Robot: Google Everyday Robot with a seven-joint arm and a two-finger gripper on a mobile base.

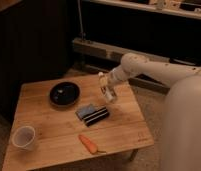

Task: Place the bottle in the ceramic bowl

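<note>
My gripper [106,89] hangs above the wooden table [121,127], just right of the shallow glossy black ceramic bowl [64,93]. It holds the slim whitish bottle [108,93] clear of the tabletop. The bowl sits at the table's back left and looks empty. The arm reaches in from the right.
A black rectangular block with a blue-grey piece [93,114] lies just below the gripper. An orange carrot [88,143] lies near the front edge. A translucent plastic cup [24,137] stands at the front left corner. My white body [186,125] fills the right side.
</note>
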